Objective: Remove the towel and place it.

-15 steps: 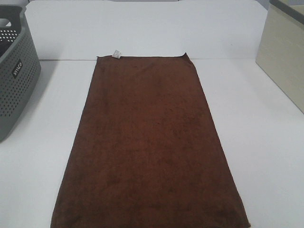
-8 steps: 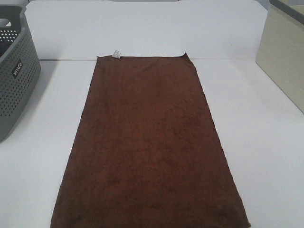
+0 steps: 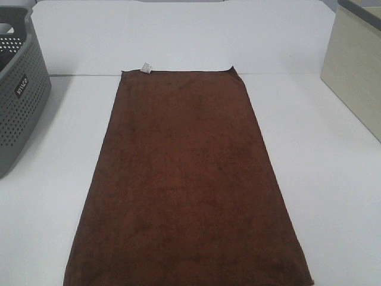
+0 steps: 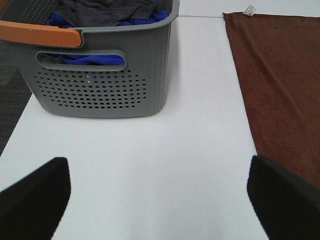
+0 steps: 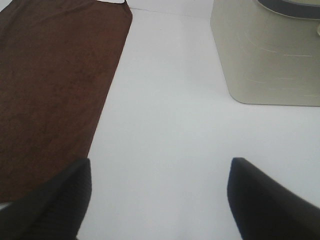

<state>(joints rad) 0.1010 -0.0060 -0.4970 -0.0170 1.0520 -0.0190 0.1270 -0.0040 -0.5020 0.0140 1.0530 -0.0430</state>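
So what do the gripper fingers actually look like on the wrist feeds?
Only the fingertips show. The left gripper has two plain black, blunt, wedge-shaped fingers; the right gripper has a matching black pair with a faint ribbed texture. No cables, markings or arm links are in view.

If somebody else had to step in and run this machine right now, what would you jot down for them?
Left gripper: open, holding nothing, above bare table between the grey basket and the towel.
Right gripper: open, holding nothing, above bare table between the towel and the beige bin.
Towel: spread flat and lengthwise down the middle of the white table, white tag at the far edge. Neither gripper touches it.
Basket: at the left, already holding grey and blue cloth.
Done: nothing yet.
Left: grasp the towel, lift it off, place it.
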